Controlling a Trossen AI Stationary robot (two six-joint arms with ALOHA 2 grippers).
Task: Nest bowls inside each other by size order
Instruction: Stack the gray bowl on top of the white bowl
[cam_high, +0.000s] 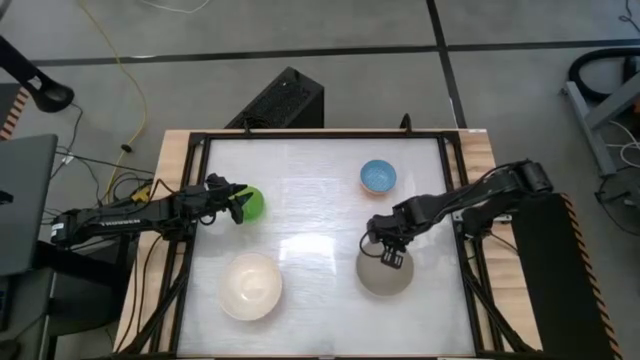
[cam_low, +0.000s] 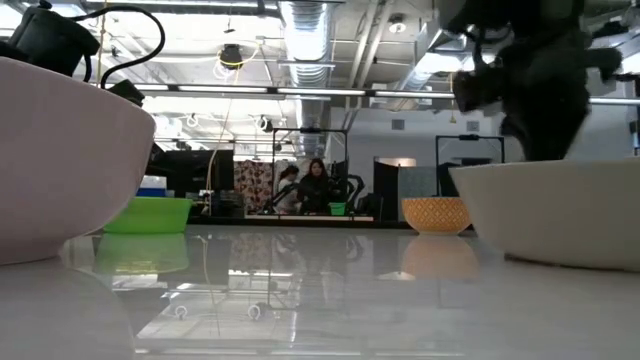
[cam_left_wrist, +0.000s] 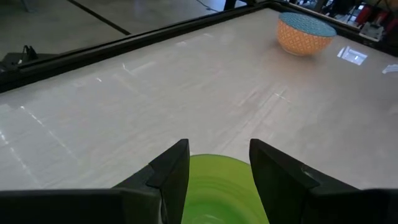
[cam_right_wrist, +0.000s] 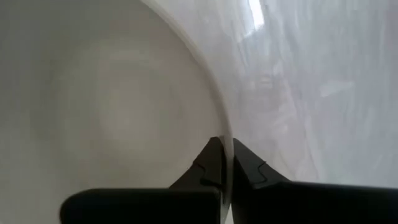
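Observation:
The green bowl (cam_high: 254, 204) stands on its base at the table's left. My left gripper (cam_high: 236, 204) hovers open over its left side, and the bowl's inside (cam_left_wrist: 217, 186) shows between the two fingers. The grey-beige bowl (cam_high: 385, 275) stands at the near right, with my right gripper (cam_high: 386, 252) shut on its far rim. The cream-white bowl (cam_high: 250, 287) stands near left. The light blue bowl (cam_high: 378, 177), orange-patterned outside (cam_left_wrist: 305, 34), stands far right. My right gripper pinches the grey-beige bowl's rim (cam_right_wrist: 226, 127) on its far side, one finger inside the bowl and one outside. The fingers come from above, pointing down. The bowl stands upright with its base on the table (cam_low: 560, 215).
A black frame (cam_high: 452, 190) runs round the white tabletop. The middle of the table between the four bowls is bare. A black box (cam_high: 280, 100) stands beyond the far edge. People show in the room behind the table (cam_low: 315, 185).

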